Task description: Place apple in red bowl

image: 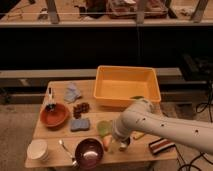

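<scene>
Camera view. The white arm [165, 125] comes in from the right and bends down over the near edge of the wooden table [47, 134]. The tool [116, 142] sits low there, just right of the small yellow-orange apple [107, 143]. The wrist hides it, but it is wide open; I cannot tell whether it touches the fruit.

The apple lies on the table between the shiny purple bowl [89, 152] on its left and a small metal cup [124, 145] on its right. A pale green round object [103, 127] lies just beyond it.

The shallow matte orange-red bowl [54, 115] stands well apart at the left and is not yet loaded. A dark-handled utensil [50, 97] leans at its far rim.

Judgement: this is the pickup stage. The low approach from the right suits the crowded neighbours. The carry must then go left, past the blue sponge [80, 124].
</scene>
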